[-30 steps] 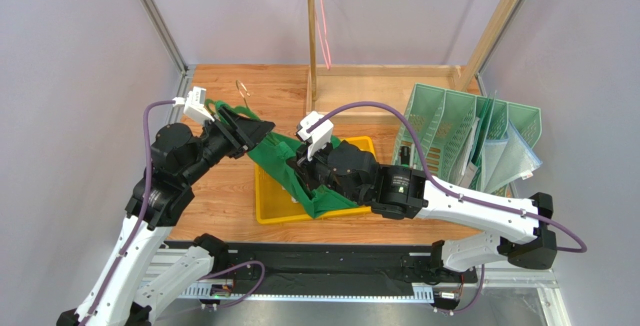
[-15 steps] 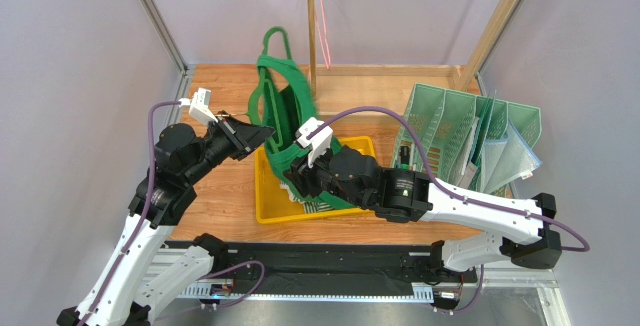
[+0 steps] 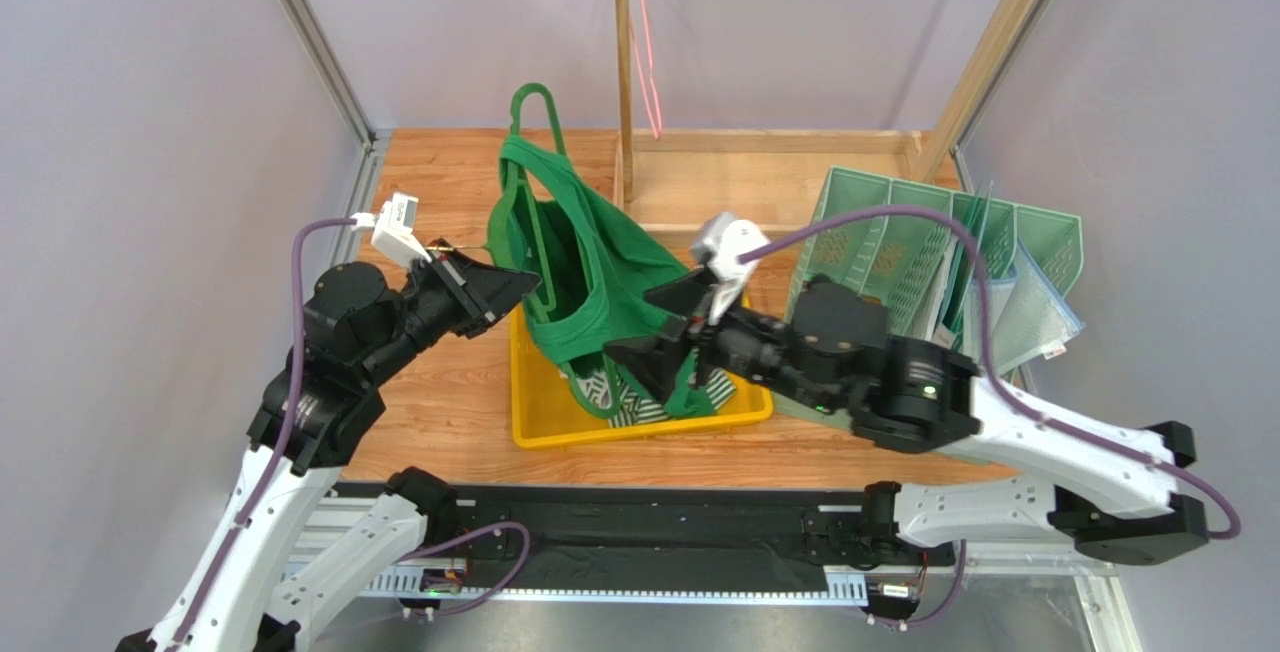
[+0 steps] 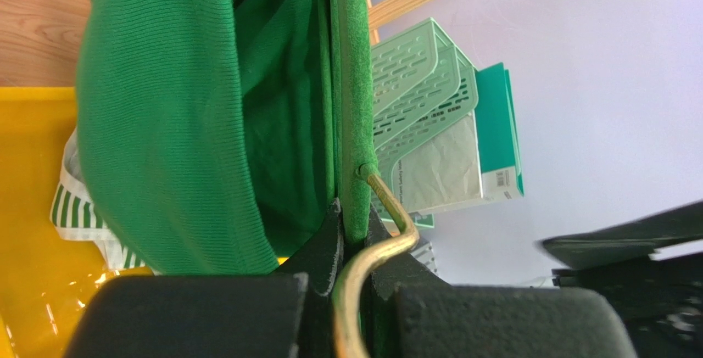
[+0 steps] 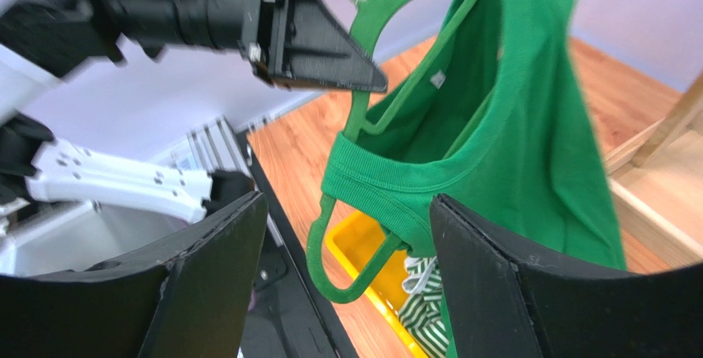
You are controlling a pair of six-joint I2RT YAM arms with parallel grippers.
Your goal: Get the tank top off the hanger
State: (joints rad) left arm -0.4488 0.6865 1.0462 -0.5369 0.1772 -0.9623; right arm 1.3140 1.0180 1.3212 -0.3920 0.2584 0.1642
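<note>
The hanger (image 4: 351, 86) is clenched by its green arm, beside the hook (image 4: 394, 214), by the left end effector (image 4: 351, 238). The right end effector (image 5: 346, 210) is spread and grips nothing. Directly ahead of it, the tank top (image 5: 495, 127) is not yet stripped off.

Robot lab test cell was shown: wooden tabletop (image 3: 451, 187) boxed in by plain grey panels (image 3: 135, 157), framed by aluminium posts (image 3: 311, 37), black cabled rail (image 3: 676, 517) fixed at near edge.
</note>
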